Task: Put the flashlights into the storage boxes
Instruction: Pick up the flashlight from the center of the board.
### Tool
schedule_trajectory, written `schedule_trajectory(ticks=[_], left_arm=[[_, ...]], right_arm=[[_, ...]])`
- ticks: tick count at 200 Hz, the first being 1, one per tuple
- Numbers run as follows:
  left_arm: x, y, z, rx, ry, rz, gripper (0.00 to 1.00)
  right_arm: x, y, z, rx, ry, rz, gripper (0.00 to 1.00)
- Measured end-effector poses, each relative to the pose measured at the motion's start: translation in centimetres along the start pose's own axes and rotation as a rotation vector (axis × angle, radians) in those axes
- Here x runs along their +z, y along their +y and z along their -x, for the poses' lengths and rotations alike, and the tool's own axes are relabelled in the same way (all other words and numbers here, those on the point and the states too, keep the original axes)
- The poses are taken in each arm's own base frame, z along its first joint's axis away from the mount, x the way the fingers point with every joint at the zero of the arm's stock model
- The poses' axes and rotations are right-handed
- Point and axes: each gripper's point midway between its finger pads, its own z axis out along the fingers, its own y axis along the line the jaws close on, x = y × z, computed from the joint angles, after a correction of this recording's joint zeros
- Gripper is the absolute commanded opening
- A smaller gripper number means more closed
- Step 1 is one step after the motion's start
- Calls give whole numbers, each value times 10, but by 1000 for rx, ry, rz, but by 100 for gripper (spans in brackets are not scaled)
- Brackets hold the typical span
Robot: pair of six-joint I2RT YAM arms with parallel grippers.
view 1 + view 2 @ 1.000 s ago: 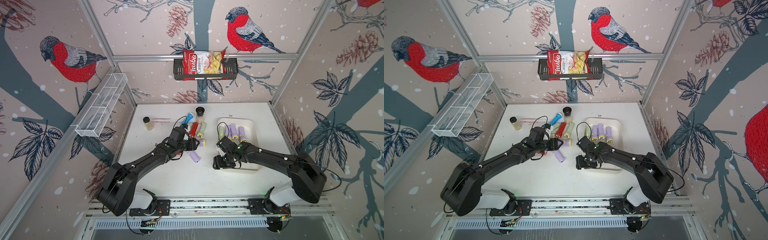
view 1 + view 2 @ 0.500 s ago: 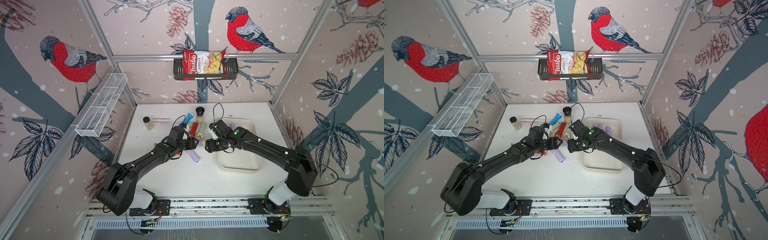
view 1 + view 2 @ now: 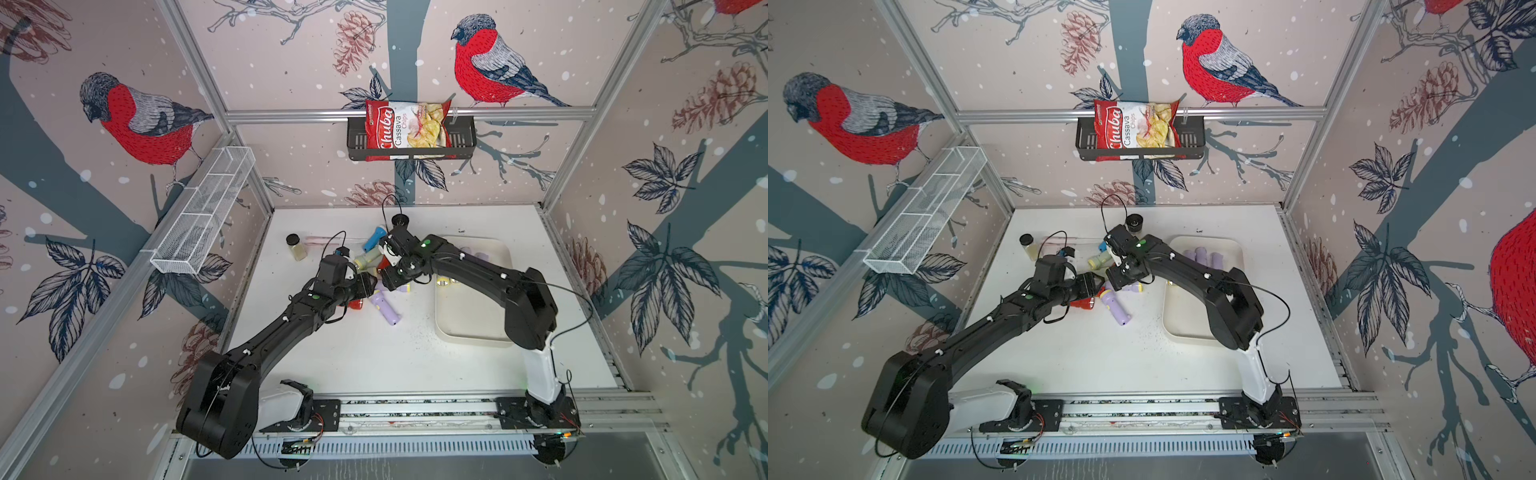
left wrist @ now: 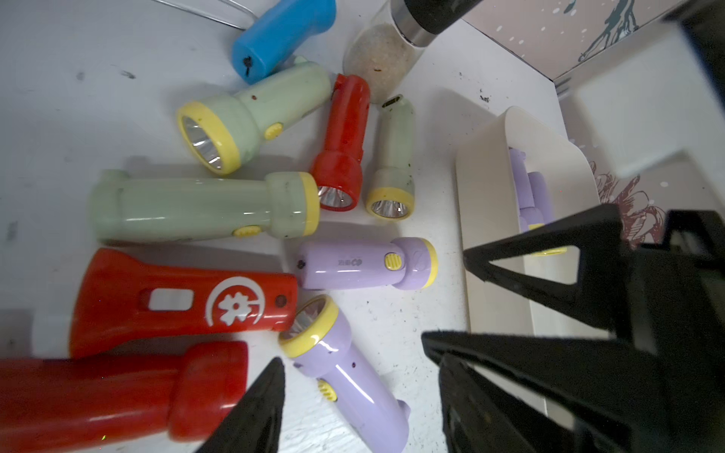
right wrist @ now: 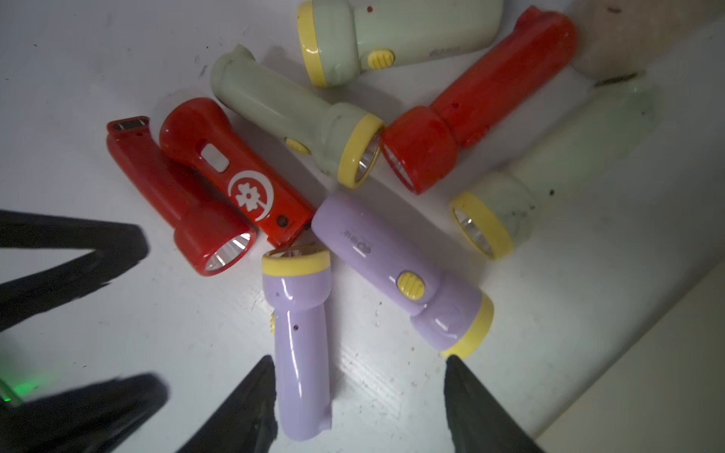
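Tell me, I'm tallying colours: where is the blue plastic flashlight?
In a top view the blue plastic flashlight lies far back on the white table, left of the cream plastic tray, beside a black-capped clear jar and a pale green yellow-headed flashlight.

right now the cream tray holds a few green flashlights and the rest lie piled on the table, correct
Not green: the flashlights in the cream tray are lilac, as a top view shows. The other flashlights do lie piled on the table.
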Motion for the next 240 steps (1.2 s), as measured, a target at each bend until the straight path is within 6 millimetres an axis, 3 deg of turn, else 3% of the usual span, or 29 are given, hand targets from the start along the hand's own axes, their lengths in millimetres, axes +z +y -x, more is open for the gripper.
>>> schedule_trajectory(ticks=[43, 81, 173, 240], left_arm=[[-12, 33, 6, -79, -37, 41, 62], [-19, 46, 8, -126, -50, 42, 62], [-23, 49, 11, -146, -56, 38, 62], [-19, 51, 6, -153, -33, 39, 62]], right_arm=[[31, -9, 18, -127, 2, -42, 68], [53, -15, 19, -207, 26, -58, 69], [84, -19, -1, -294, 103, -53, 65], [94, -19, -6, -314, 127, -44, 52]])
